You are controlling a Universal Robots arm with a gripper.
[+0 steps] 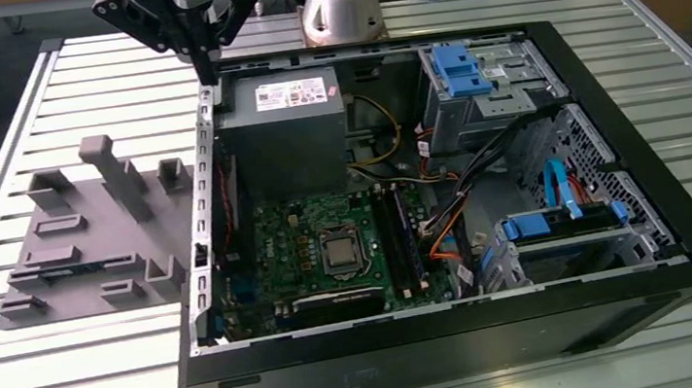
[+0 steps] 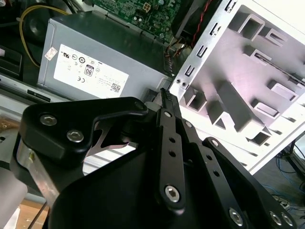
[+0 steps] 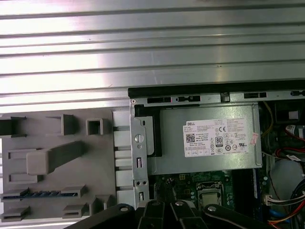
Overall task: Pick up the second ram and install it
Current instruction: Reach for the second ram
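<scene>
The second ram (image 3: 40, 194) is a thin blue-green stick lying in a low slot of the grey moulded fixture (image 3: 52, 157). In the exterior view the ram (image 1: 66, 274) sits near the fixture's (image 1: 112, 196) front edge, on the exterior view's left of the open computer case (image 1: 662, 217). My gripper (image 1: 204, 71) hangs high above the case's back corner, well away from the ram. Its black fingers (image 2: 165, 102) are shut together with nothing between them. The long black memory slots (image 1: 397, 237) lie on the green motherboard (image 1: 300, 248).
A grey power supply (image 1: 279, 123) fills the case's back corner just below my gripper. Blue drive brackets (image 1: 456, 69) and cables (image 1: 448, 231) crowd the case on the exterior view's right. The fixture's upright posts (image 1: 122, 180) rise beside the case wall. The table is slatted metal (image 1: 81, 381).
</scene>
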